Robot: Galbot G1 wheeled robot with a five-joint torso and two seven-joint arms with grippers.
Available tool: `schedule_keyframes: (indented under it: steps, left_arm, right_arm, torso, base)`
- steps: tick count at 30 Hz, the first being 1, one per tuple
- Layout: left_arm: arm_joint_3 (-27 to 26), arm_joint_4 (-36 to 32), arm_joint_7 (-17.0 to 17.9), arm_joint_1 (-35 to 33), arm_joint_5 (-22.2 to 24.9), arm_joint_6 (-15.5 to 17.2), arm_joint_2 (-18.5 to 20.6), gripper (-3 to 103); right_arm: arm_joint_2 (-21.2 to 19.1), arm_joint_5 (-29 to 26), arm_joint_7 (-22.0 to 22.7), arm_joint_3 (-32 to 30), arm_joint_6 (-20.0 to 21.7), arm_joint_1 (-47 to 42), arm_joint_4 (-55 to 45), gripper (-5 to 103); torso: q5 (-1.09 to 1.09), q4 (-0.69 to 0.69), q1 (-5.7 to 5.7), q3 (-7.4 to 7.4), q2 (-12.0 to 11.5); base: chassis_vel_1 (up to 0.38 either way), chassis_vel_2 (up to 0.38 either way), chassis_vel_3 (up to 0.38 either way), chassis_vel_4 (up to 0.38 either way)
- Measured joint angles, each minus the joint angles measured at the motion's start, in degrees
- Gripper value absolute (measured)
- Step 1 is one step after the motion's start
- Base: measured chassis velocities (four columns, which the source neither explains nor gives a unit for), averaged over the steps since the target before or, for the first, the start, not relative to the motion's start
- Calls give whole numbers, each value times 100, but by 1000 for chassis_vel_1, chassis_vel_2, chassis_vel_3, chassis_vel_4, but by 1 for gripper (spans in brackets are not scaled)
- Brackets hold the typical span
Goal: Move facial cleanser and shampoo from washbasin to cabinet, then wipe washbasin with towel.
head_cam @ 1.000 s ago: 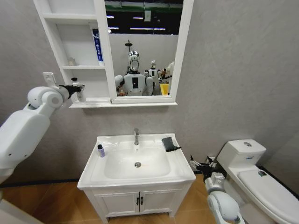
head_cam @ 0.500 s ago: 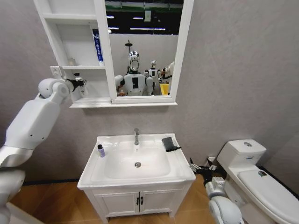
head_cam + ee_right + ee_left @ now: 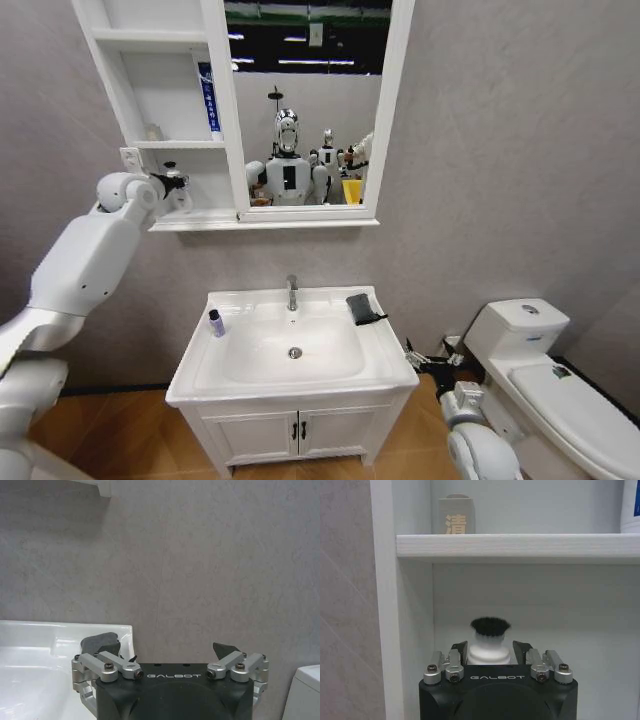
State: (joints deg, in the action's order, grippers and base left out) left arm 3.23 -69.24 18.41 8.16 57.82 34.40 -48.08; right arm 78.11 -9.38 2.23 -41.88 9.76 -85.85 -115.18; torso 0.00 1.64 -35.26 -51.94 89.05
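Observation:
My left gripper (image 3: pixel 175 187) reaches into the lowest compartment of the white wall cabinet (image 3: pixel 218 120), opening around a white bottle with a black cap (image 3: pixel 490 652); I cannot tell whether this is the facial cleanser or the shampoo. In the left wrist view the gripper (image 3: pixel 490 647) is around the bottle just under the middle shelf (image 3: pixel 520 545). A small dark bottle (image 3: pixel 216 322) stands on the washbasin (image 3: pixel 300 385) at its left rim. The dark towel (image 3: pixel 363 308) lies on the right rear rim, and its corner (image 3: pixel 101 642) shows past my right gripper (image 3: pixel 165 647). That gripper (image 3: pixel 425 355) hangs open, low to the right of the washbasin.
A chrome faucet (image 3: pixel 292 292) stands at the back of the bowl. The middle shelf carries a small beige jar (image 3: pixel 456 520) and a blue-and-white bottle (image 3: pixel 208 100). A white toilet (image 3: pixel 540 370) sits close to the right arm. The mirror (image 3: pixel 310 110) reflects the robot.
My left arm has swung right, carrying the white bottle into the lowest cabinet compartment. The right gripper has barely shifted.

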Motion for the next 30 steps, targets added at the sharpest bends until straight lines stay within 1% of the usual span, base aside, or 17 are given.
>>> schedule_keyframes:
  steps: [1, 2, 3, 6, 7, 10, 11, 12, 16, 19, 20, 22, 23, 26, 27, 28, 30]
  left_arm:
    - [-10, -18, 0, -10, -1, -1, -11, 56]
    - [-22, -34, 3, -29, -4, -3, -18, 67]
    - [-22, -34, 3, -29, -4, -3, -18, 67]
    - [-51, -78, 19, -56, -36, -36, -15, 78]
    - [-51, -78, 19, -56, -36, -36, -15, 78]
    - [-115, -223, 36, -80, -20, -55, 55, 94]
    - [-115, -223, 36, -80, -20, -55, 55, 94]
    - [-145, -282, 47, -95, -5, -56, 100, 98]
    - [-253, -613, 109, -229, 120, -10, 285, 100]
    - [-477, -1300, 321, -608, 393, 84, 589, 100]
    - [-477, -1300, 321, -608, 393, 84, 589, 100]
    - [-735, -1865, 486, -1041, 615, 174, 834, 100]
    - [-735, -1865, 486, -1041, 615, 174, 834, 100]
    - [-1133, -2802, 815, -1797, 873, 195, 1184, 100]
    - [-1133, -2802, 815, -1797, 873, 195, 1184, 100]
    - [-1219, -3032, 937, -1970, 935, 194, 1230, 100]
    - [-1602, -3631, 1121, -2570, 1044, 168, 1322, 100]
  right_arm:
    - [-10, -6, -21, -12, -33, 10, 0, 100]
    - [-20, -8, -51, -22, -86, 18, 4, 100]
    - [-20, -8, -51, -22, -86, 18, 4, 100]
    - [-25, -12, -119, -44, -172, -2, 1, 100]
    - [-25, -12, -119, -44, -172, -2, 1, 100]
    - [-23, -12, -139, -55, -206, -61, -36, 100]
    - [-23, -12, -139, -55, -206, -61, -36, 100]
    - [-21, -11, -143, -55, -211, -85, -54, 100]
    - [-18, -7, -147, -57, -221, -139, -118, 100]
    - [-18, -4, -148, -62, -223, -201, -203, 100]
    - [-18, -4, -148, -62, -223, -201, -203, 100]
    - [-19, 1, -146, -63, -223, -255, -259, 100]
    - [-19, 1, -146, -63, -223, -255, -259, 100]
    - [-4, 45, -127, -23, -222, -297, -276, 100]
    - [-4, 45, -127, -23, -222, -297, -276, 100]
    - [13, 58, -121, -22, -223, -320, -299, 100]
    - [51, 92, -97, -12, -223, -364, -348, 100]
  torso:
    - [0, 1, 0, 0, 0]
    - [1, 1, 0, 0, 0]
    - [1, 1, 0, 0, 0]
    - [0, 1, 0, 0, 0]
    - [0, 1, 0, 0, 0]
    - [0, 1, 0, 0, 0]
    - [0, 1, 0, 0, 0]
    - [0, 1, 0, 0, 0]
    - [0, 1, 0, 0, 0]
    - [1, 1, 0, 1, 1]
    - [1, 1, 0, 1, 1]
    - [-2, 0, 0, 1, 1]
    - [-2, 0, 0, 1, 1]
    - [-1, -2, 0, 1, 1]
    - [-1, -2, 0, 1, 1]
    - [0, -3, 1, 1, 1]
    - [2, 4, 1, 1, 1]
  base:
    - [0, 0, 0, 0]
    - [0, 0, 0, 0]
    - [0, 0, 0, 0]
    - [0, 0, 0, 0]
    - [0, 0, 0, 0]
    - [0, 0, 0, 0]
    - [0, 0, 0, 0]
    - [0, 0, 0, 0]
    - [0, 0, 0, 0]
    - [0, 0, 0, 0]
    - [0, 0, 0, 0]
    - [0, 0, 0, 0]
    - [0, 0, 0, 0]
    - [0, 0, 0, 0]
    - [0, 0, 0, 0]
    - [0, 0, 0, 0]
    - [0, 0, 0, 0]
